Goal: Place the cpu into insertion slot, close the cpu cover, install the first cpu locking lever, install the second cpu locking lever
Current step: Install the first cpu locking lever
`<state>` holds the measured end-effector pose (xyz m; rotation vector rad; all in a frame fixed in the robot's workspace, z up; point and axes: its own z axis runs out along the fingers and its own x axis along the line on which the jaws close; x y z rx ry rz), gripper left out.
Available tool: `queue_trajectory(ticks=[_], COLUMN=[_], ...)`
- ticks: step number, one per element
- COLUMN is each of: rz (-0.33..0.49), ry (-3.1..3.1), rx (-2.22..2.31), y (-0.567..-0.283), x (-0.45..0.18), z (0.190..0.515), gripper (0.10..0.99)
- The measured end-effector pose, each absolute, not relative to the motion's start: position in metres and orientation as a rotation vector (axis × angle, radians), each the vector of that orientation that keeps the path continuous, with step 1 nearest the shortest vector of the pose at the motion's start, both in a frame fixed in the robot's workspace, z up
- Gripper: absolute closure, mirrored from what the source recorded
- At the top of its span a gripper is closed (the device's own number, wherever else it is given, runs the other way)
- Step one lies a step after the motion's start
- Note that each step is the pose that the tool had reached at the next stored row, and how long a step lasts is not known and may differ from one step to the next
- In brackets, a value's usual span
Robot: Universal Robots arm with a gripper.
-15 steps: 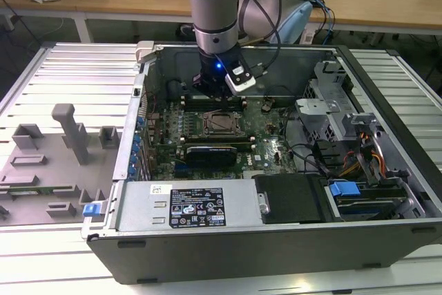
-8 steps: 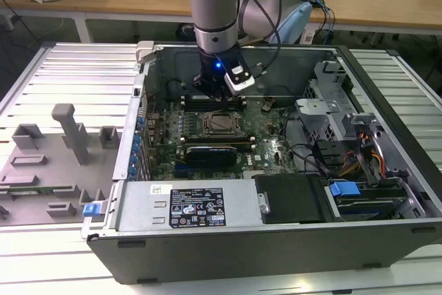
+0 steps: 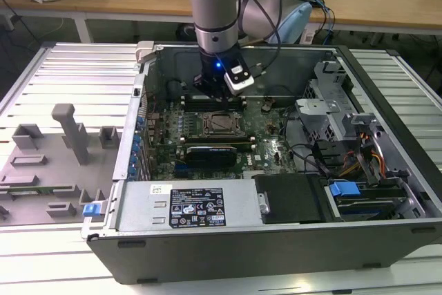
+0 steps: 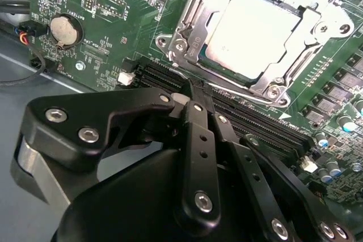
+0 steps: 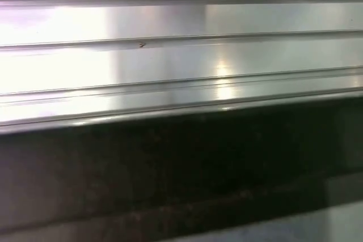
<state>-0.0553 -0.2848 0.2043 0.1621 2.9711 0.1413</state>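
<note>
In the second wrist view the cpu (image 4: 252, 29), a pale silvery square, lies inside the insertion slot (image 4: 181, 32). The cpu cover (image 4: 320, 32), a thin metal frame, lies flat over the chip's edges. A thin metal lever (image 4: 190, 12) runs along one side of the socket; I cannot tell whether it is latched. My gripper (image 4: 193, 92) has its black fingers shut together with nothing between them. It hovers over the long memory slots just beside the socket. In the exterior view the gripper (image 3: 219, 91) hangs inside the open computer case, just behind the insertion slot (image 3: 219, 124).
Black memory slots (image 4: 255, 120) and a coin battery (image 4: 63, 30) lie near the socket. A black expansion card (image 3: 219, 151), the power supply (image 3: 186, 205) and drive bays (image 3: 345, 191) crowd the case. Grey fixtures (image 3: 69, 132) stand at the exterior view's left. A ribbed metal surface (image 5: 181, 55) faces the first wrist view.
</note>
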Motion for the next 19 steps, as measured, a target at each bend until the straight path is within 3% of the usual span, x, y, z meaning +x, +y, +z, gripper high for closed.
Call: queue_trajectory(ticks=[19], rz=[0.114], ry=[2.97], rx=[0.174], y=[-0.2848], x=[-0.0533], z=[0.2021], gripper=[0.98])
